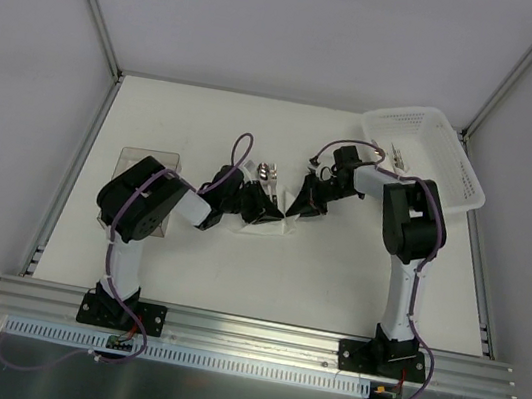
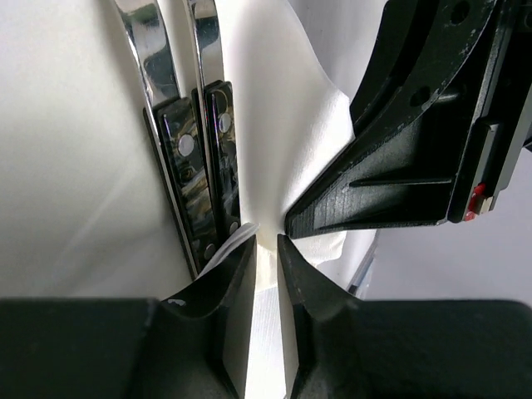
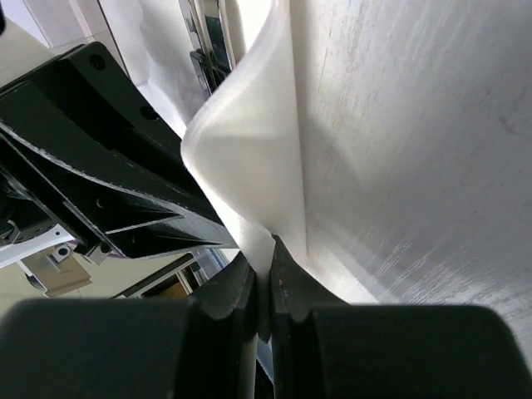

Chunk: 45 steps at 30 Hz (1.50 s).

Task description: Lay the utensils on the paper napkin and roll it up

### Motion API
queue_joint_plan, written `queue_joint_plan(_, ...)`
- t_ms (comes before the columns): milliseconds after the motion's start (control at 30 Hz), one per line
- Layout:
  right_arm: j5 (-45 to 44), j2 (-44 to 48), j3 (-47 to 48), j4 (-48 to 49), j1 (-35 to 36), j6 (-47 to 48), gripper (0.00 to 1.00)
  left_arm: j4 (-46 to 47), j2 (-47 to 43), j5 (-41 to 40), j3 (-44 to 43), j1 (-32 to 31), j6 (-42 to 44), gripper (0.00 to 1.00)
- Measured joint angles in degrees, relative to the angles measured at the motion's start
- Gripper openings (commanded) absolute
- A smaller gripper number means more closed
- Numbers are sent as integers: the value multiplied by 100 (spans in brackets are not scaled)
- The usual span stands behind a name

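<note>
Two utensils (image 1: 268, 172) with silver shafts and dark handles (image 2: 198, 141) lie side by side on the paper napkin (image 1: 284, 226) in the middle of the table. My left gripper (image 1: 256, 212) is slightly open around a lifted edge of the napkin (image 2: 291, 125), right beside the handles. My right gripper (image 1: 304, 204) faces it from the right and is shut on a raised fold of the napkin (image 3: 245, 158). The two grippers are almost touching; the right one (image 2: 416, 150) shows at the upper right of the left wrist view. The utensils (image 3: 206, 33) show at the top of the right wrist view.
A white lattice basket (image 1: 448, 152) stands at the back right with another silver utensil (image 1: 397, 158) inside. A clear plastic box (image 1: 148, 163) sits at the left behind the left arm. Metal frame rails run along the table's sides.
</note>
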<state>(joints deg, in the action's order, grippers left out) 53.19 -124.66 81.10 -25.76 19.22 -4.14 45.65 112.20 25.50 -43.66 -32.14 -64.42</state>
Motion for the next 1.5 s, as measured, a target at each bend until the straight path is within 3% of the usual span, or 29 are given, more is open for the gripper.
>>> queue_joint_plan(400, -48, 0, 44, -2, 17, -37, 6, -872, -863, -76, 81, 0, 446, 20)
queue_joint_plan(933, -87, 0, 94, -2, 61, -57, 4, -1250, -1541, -221, 785, 0, 664, 16)
queue_joint_plan(1500, -83, 0, 284, -22, 372, -212, 3, -1351, -1178, -326, 621, 0, 791, 14)
